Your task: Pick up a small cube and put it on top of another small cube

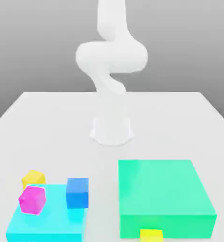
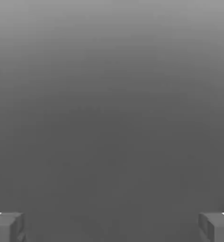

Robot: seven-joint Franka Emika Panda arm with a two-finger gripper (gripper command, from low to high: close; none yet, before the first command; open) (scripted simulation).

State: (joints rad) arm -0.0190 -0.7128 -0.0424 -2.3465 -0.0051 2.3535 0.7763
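White tabletop (image 1: pixel 161 123); plain grey backdrop (image 1: pixel 38 47) behind.

Smooth, plastic-like surfaces are seen on 2 blocks: the cyan block (image 1: pixel 47 222), w/ a faint sheen, and the green block (image 1: pixel 161 189), matt w/ soft shading on top. A plain, smooth finish is shown by 4 cubes: the magenta cube (image 1: pixel 32 200), the blue cube (image 1: pixel 77 193), the golden-yellow cube (image 1: pixel 34 178) & the bright yellow cube (image 1: pixel 151 235); no grain or weave is seen on any. The table (image 1: pixel 109 165) is smooth, white & matt. A smooth white shell, plastic or painted metal (can't tell), is seen on the arm (image 1: pixel 112 56). Gripper fingers (image 2: pixel 4 227): dark grey, matt.
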